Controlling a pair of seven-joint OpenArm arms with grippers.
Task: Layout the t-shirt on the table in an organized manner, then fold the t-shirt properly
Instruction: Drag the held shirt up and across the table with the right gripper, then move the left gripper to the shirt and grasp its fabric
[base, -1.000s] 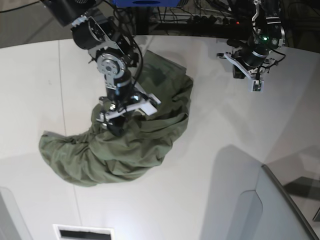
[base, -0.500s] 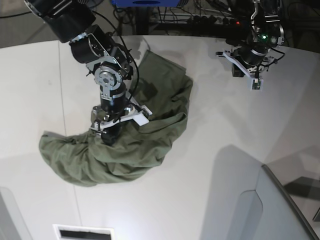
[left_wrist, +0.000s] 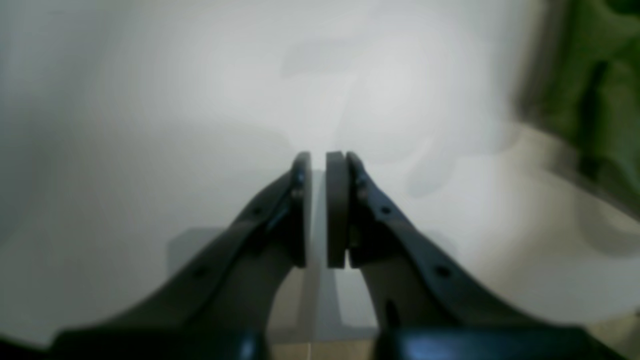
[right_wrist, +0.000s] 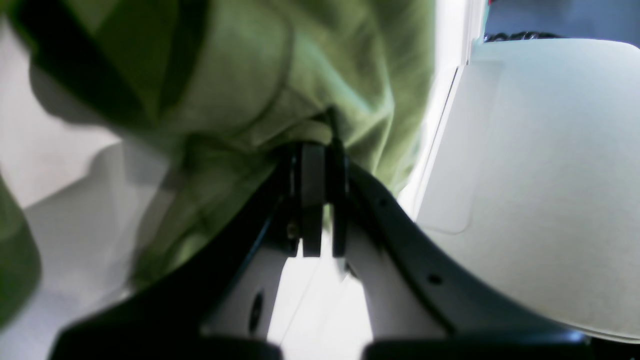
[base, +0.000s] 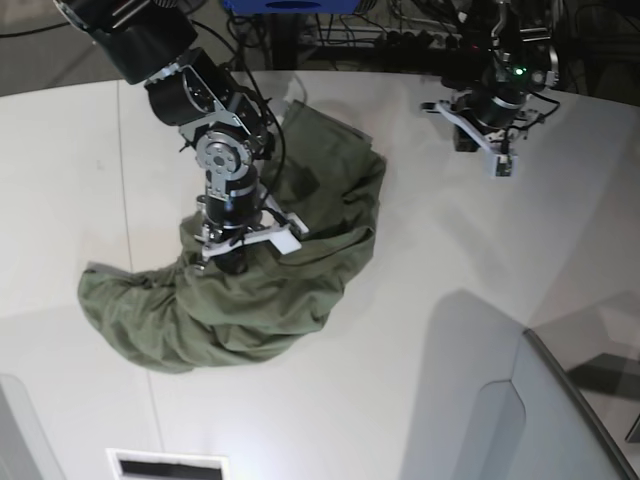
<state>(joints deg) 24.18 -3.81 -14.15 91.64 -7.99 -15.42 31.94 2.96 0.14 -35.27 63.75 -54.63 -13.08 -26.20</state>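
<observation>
White table (base: 420, 260): right end effector (right_wrist: 320, 165) pinches the t-shirt (base: 250, 290); left end effector (left_wrist: 318, 210) nearly closed, holding nothing

plain olive-green t-shirt (base: 300, 260), white table (base: 420, 250)

arms (base: 185, 75): black, silver joints, black cables | fingers (left_wrist: 337, 210): dark, screw holes
</observation>
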